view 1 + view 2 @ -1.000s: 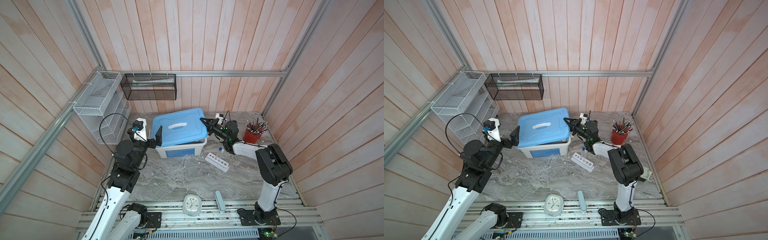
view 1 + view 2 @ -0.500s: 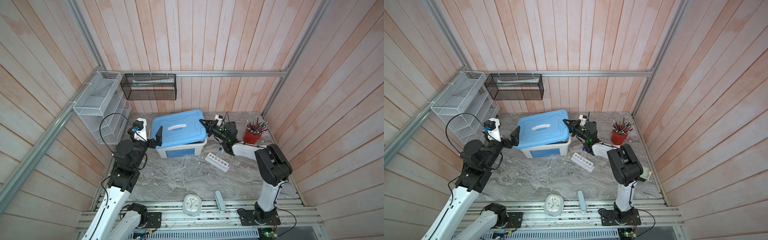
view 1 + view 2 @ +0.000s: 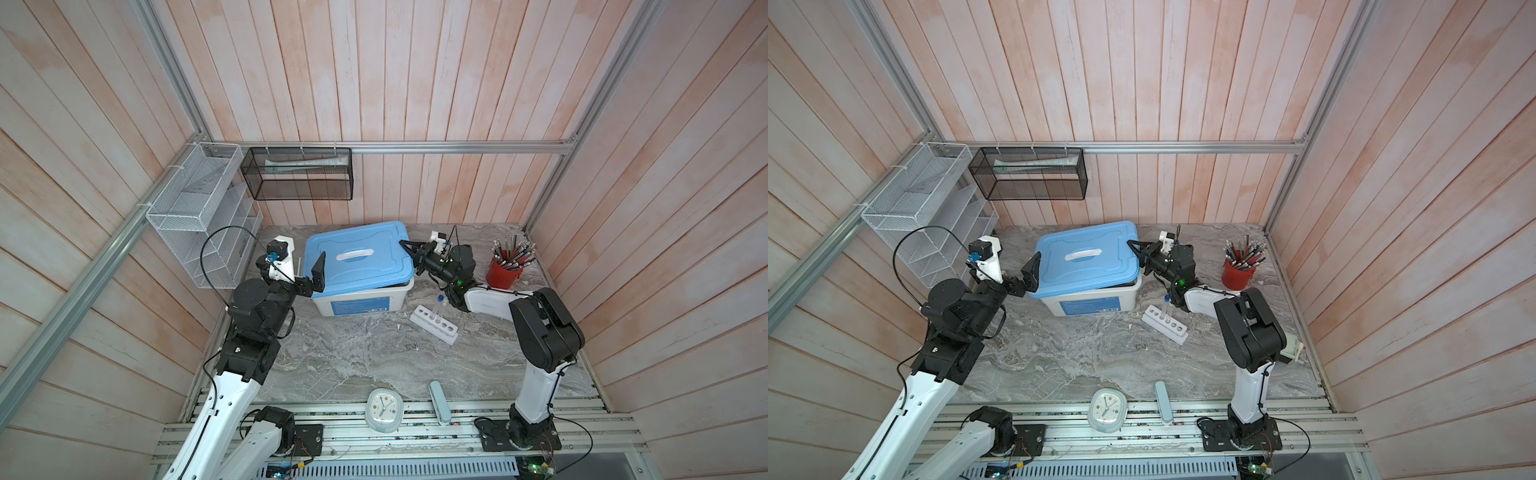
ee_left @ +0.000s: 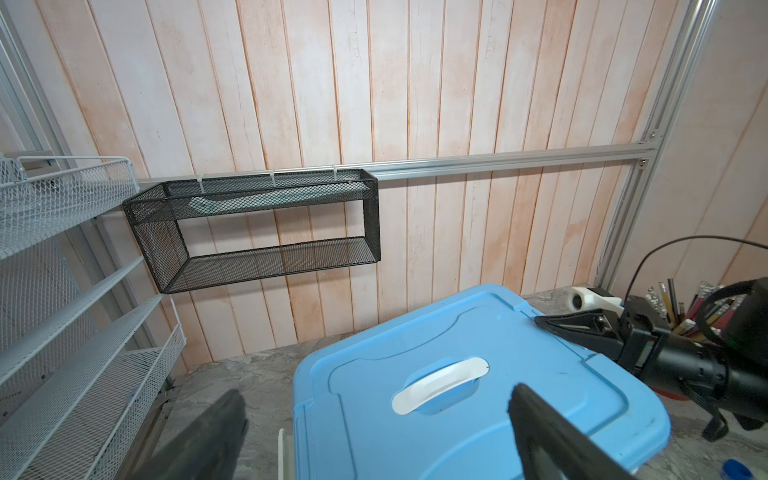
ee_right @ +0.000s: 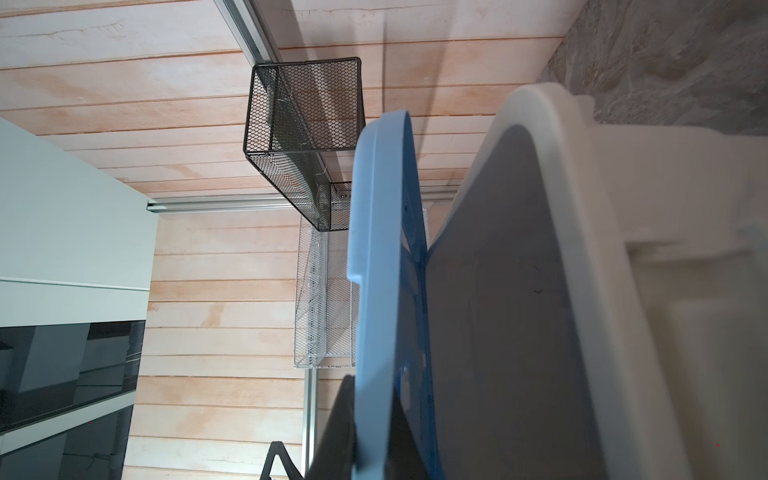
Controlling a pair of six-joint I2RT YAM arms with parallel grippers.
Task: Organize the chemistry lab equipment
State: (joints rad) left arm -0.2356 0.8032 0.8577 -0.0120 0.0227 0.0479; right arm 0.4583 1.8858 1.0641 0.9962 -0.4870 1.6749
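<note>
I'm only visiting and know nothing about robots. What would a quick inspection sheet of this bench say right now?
Surface: grey marble-look tabletop, no spills seen.
Job's things: white six-hole rack on the table, blue-capped tube standing in it; other labware not seen.
Clutter: red cup of pens; white clock and pale oblong case at the front edge.
Tools: left tool open at the blue lid; right tool shut on the lid's edge, that side lifted off the white bin.
Cables: black cable loop over the left arm.
Surroundings: wooden plank walls, white mesh shelf, black mesh basket.
</note>
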